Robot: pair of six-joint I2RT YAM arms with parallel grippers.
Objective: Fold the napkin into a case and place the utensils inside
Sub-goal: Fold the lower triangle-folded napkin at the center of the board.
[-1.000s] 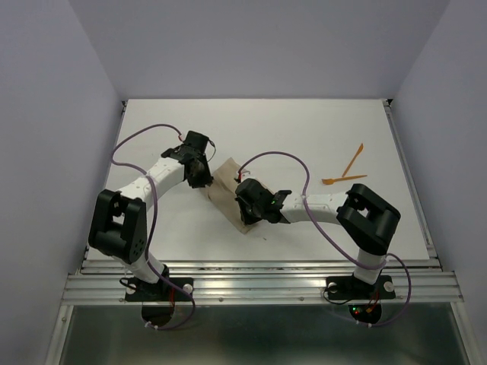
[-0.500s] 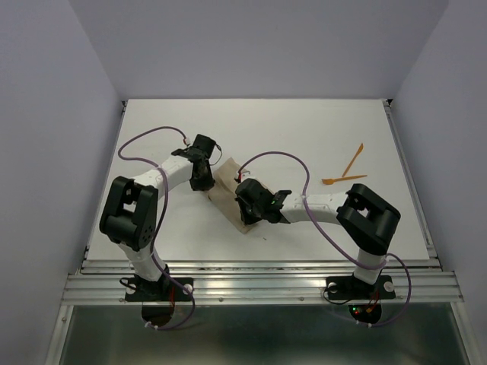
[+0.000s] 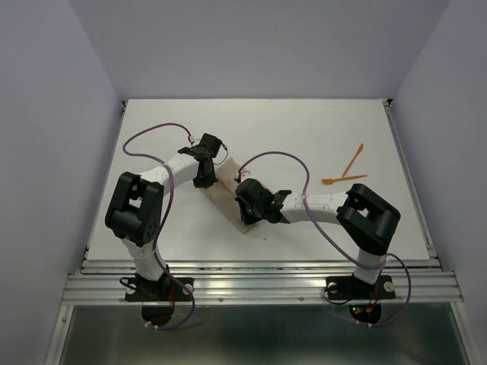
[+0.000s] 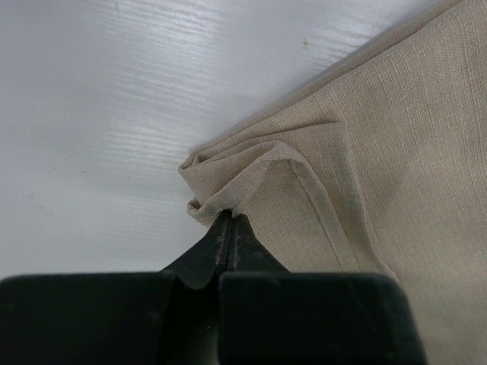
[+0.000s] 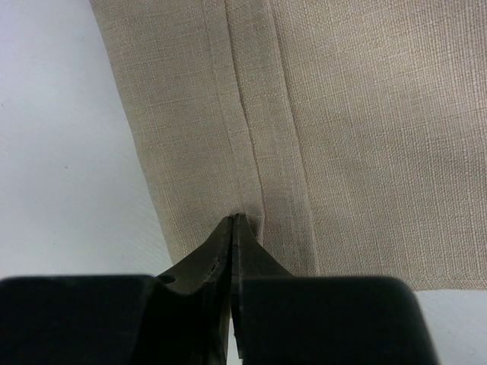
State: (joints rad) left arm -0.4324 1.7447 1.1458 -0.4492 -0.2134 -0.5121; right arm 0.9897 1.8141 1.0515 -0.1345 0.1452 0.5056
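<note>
Napkin (image 3: 227, 188) lies folded in the middle of the bench (image 3: 304, 129), between the two arms. Left jaws are clamped tight on its bunched corner, and right jaws pinch closed on the hemmed edge. Orange utensils (image 3: 352, 160) sit well apart, off to the right.

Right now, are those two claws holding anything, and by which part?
Both pinch the napkin. The left gripper is shut on a bunched, folded corner; the right gripper is shut on the stitched hem near an edge.
</note>
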